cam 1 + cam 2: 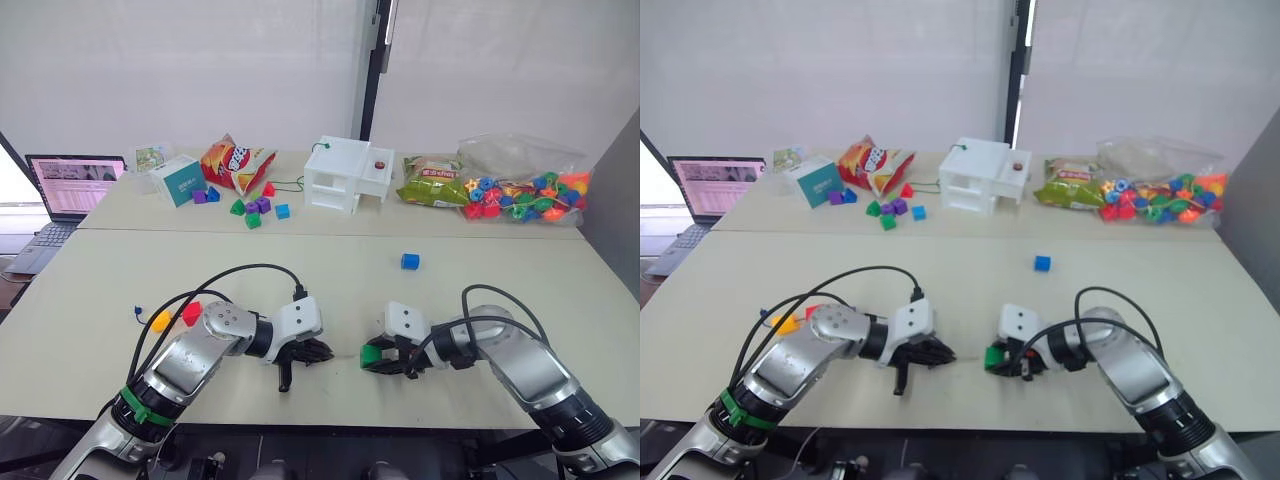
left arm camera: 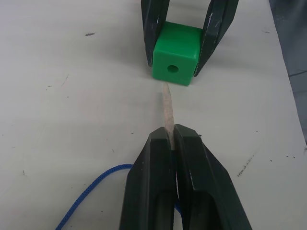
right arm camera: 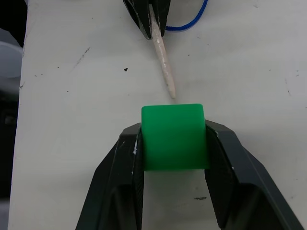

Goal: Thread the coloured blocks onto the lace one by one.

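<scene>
My right gripper [image 1: 374,355] is shut on a green block [image 3: 174,136], just above the near table. Its hole [image 2: 171,69] faces my left gripper [image 1: 322,352], which is shut on the blue lace [image 2: 91,189] just behind its pale stiff tip [image 2: 168,108]. The tip's end [image 3: 171,93] stands a short gap from the block's face, outside the hole. Yellow-orange [image 1: 160,320] and red [image 1: 191,313] blocks lie by my left forearm, near the lace's blue knot end [image 1: 137,311]. A blue block [image 1: 410,261] sits farther out on the table.
On the far table stand a white house-shaped box [image 1: 348,174], a bag of round beads [image 1: 525,195], snack bags [image 1: 235,162], a teal box [image 1: 180,180] and loose coloured pieces [image 1: 255,208]. A laptop [image 1: 62,195] sits at the far left.
</scene>
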Controlling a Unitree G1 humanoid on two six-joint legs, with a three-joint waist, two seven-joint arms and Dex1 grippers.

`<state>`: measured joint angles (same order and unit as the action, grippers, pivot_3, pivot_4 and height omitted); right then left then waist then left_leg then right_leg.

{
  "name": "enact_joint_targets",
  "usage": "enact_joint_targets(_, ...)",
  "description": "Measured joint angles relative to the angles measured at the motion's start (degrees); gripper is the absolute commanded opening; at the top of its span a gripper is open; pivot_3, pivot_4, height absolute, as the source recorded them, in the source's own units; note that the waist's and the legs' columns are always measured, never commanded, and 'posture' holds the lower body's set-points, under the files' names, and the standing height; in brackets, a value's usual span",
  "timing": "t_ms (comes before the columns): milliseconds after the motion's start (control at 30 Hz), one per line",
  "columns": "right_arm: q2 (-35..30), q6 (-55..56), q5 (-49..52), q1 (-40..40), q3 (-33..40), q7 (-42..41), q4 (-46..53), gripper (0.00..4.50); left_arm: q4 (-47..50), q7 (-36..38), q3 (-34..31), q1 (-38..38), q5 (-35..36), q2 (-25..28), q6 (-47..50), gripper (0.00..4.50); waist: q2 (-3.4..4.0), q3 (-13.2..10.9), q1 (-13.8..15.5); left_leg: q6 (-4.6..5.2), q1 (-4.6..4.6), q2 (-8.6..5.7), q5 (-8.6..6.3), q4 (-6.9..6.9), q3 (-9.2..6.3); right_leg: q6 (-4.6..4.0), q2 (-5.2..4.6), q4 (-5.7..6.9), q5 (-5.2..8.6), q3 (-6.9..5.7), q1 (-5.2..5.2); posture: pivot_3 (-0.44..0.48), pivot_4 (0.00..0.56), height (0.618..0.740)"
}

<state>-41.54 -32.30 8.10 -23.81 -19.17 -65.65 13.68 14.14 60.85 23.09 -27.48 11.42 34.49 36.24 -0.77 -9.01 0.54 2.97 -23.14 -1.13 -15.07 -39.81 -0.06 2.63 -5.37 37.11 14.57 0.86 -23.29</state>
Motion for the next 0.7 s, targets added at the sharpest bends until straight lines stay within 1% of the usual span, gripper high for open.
enact_joint_targets(700,1.8,-5.3,-0.1,-0.5,-0.4,3.3,2.4,1.19,-0.9,-1.6,2.5,-3.1,-1.3,-3.6,1.7,0.00,0.00,0.0,-0.2,0.00,0.01,0.02,0.01,-0.01,-0.01,0.00,0.05,0.00,0.00,-0.01,0.01,0.000,0.150,0.740)
